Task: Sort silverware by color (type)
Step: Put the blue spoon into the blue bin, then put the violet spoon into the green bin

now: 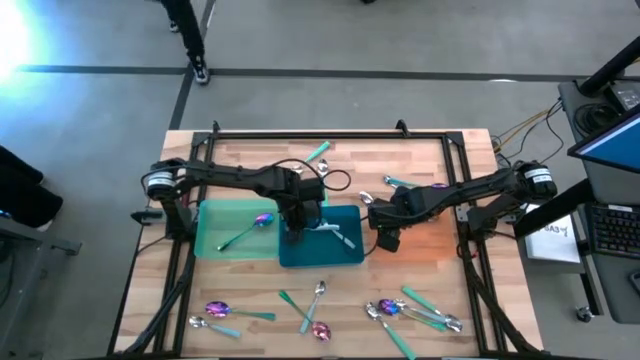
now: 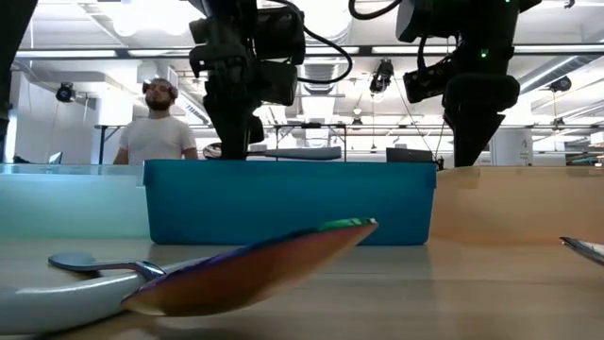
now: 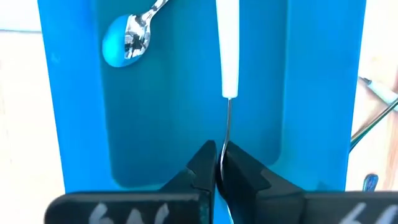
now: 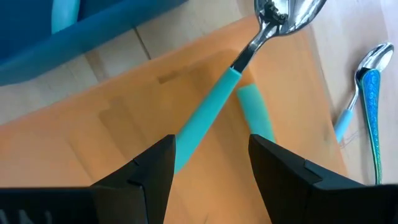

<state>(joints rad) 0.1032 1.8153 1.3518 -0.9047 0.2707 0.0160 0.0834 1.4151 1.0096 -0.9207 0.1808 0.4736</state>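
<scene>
Pinching a slim silver spoon with a pale teal handle (image 3: 227, 56) by its thin neck, the left pincer (image 3: 218, 163) sits narrow over the blue rectangular tray (image 3: 311, 93); the right pincer (image 4: 211, 155) hangs part open above another teal-handled spoon (image 4: 214, 109).

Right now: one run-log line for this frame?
left end effector: shut on spoon, over teal tray | right end effector: open, over orange tray
</scene>
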